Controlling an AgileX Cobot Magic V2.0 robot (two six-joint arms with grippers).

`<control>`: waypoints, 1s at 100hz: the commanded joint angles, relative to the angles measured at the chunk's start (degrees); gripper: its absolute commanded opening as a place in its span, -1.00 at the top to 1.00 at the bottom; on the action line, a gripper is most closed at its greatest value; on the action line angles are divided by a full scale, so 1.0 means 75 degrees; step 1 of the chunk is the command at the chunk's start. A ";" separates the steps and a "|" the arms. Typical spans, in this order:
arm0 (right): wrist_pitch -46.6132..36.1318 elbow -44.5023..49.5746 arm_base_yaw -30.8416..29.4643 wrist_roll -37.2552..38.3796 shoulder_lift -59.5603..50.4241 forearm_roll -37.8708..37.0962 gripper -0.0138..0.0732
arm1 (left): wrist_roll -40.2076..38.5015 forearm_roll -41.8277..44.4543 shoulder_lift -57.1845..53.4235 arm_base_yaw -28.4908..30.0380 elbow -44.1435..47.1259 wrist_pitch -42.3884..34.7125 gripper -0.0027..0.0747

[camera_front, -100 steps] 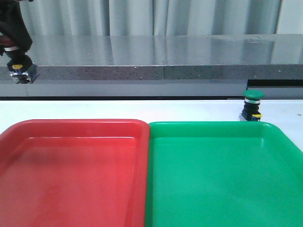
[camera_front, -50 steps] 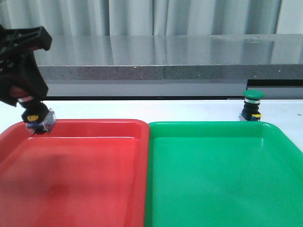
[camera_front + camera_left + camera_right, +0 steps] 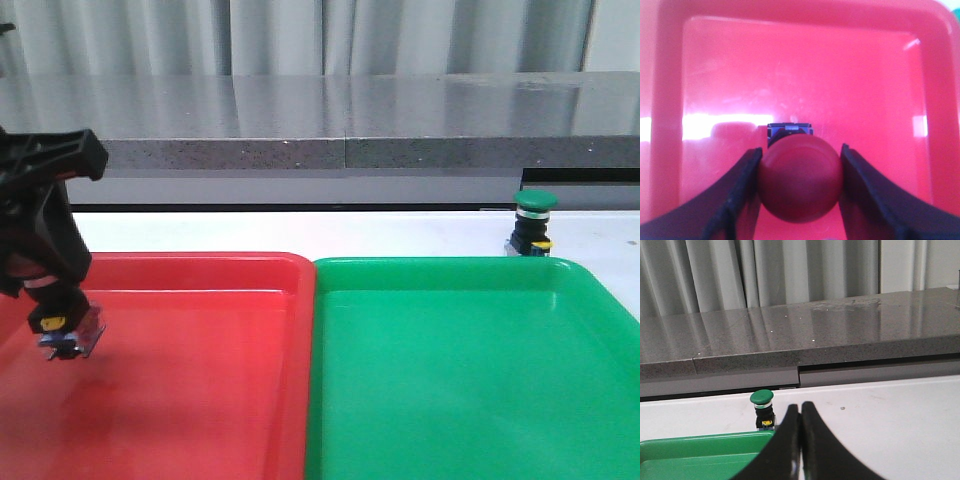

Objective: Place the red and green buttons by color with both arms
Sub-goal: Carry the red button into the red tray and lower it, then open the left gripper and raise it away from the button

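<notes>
Left claw (image 3: 800,187) clamps the red button (image 3: 800,178) over the red tray (image 3: 200,262) at lower left of the front view (green button (image 3: 534,222) upright on the bench (image 3: 400,232) at right, behind the green tray (image 3: 450,265)); right claw (image 3: 800,440) pressed together, holding nothing.

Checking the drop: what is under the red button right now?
Bare floor of the red tray lies under the red button, held in the left gripper. The spot directly beneath is covered by the cap.

A lab-style test bench: a white table (image 3: 300,232) with a grey speckled ledge (image 3: 350,150) and pale curtains (image 3: 400,35) behind it.
</notes>
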 commanded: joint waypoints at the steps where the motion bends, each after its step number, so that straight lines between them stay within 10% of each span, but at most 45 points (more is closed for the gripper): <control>1: -0.0640 -0.0136 -0.0027 -0.0040 -0.0155 -0.0078 0.83 | -0.0056 0.0052 -0.0074 -0.0062 -0.0152 -0.0147 0.51; 23: -0.0640 -0.0136 -0.0027 -0.0040 -0.0155 -0.0078 0.83 | -0.0056 0.0073 0.0190 -0.0062 -0.0152 0.0064 0.42; 52: -0.0640 -0.0136 -0.0027 -0.0040 -0.0155 -0.0078 0.83 | -0.0042 0.0073 0.0190 -0.0062 -0.0152 -0.0013 -0.35; 100: -0.0640 -0.0136 -0.0027 -0.0040 -0.0155 -0.0078 0.83 | -0.0042 0.0090 -0.0778 -0.0062 -0.0152 -0.0454 -0.36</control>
